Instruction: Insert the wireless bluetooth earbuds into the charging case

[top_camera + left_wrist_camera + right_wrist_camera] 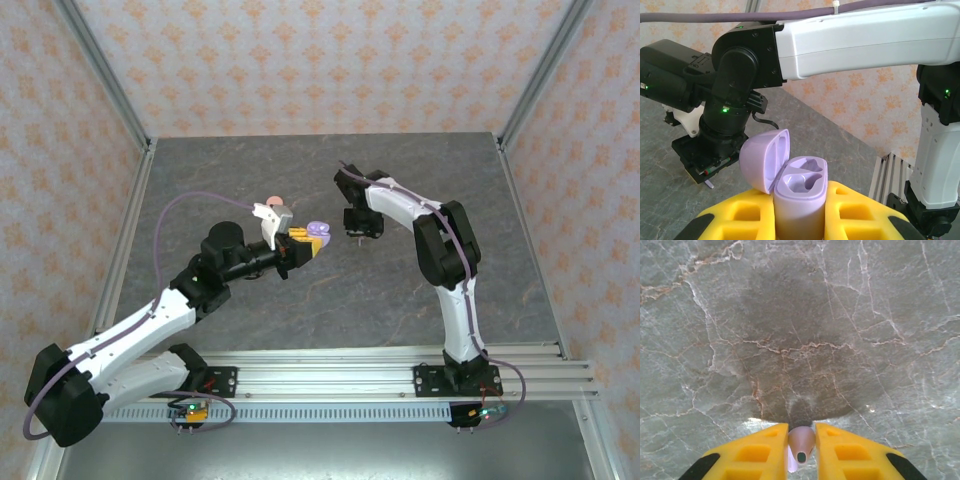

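Earbud [801, 442], a single pale lilac one, sits pinched between the yellow fingertips of the right tool [801, 429], which is clamped on it above the grey marbled surface [800, 330]. Its rounded head lies out at the fingertips, a dark oval spot on it faces the wrist camera, and what looks like the stem runs back along the left-hand finger. The long axis therefore follows the fingers roughly, though the stem's end is hidden.

The left tool [799, 200] is clamped on one lilac charging case [800, 215], gripping its body from both sides. The case's mouth faces up, in view of that wrist's camera. Its lid [765, 157] is swung open on its hinge and leans off to the left in the left wrist view, just beside the mouth. Inside are two moulded wells [802, 179], both bare.

From above, the two tools are near each other but apart over the middle of the surface, with bare stone under the gap. The right tool points downward and the left one reaches across from the left. One salmon-pink round item [276, 203] sits just behind the left tool (whether it is a second case I cannot tell).
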Action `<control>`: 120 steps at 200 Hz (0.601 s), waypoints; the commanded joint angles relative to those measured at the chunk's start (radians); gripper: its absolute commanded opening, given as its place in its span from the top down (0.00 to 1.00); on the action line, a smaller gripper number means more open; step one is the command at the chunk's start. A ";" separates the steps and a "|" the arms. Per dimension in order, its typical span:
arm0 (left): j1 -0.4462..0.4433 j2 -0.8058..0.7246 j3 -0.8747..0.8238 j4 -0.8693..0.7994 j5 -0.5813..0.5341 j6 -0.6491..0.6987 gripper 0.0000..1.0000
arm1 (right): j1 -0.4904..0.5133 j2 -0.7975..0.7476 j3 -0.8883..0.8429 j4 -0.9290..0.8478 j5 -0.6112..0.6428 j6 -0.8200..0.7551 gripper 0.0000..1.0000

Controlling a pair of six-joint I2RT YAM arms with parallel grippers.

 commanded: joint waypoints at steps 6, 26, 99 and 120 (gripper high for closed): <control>-0.007 -0.027 0.024 0.006 -0.006 0.009 0.82 | 0.002 0.015 0.027 -0.087 0.037 -0.172 0.81; -0.007 -0.031 0.024 0.004 -0.006 0.011 0.82 | 0.002 0.001 0.008 -0.085 -0.006 -0.254 0.81; -0.008 -0.046 0.021 -0.007 -0.010 0.009 0.82 | -0.007 -0.022 0.000 -0.075 -0.078 -0.257 0.71; -0.007 -0.055 0.019 -0.014 -0.013 0.011 0.82 | -0.013 -0.024 0.011 -0.088 -0.091 -0.259 0.70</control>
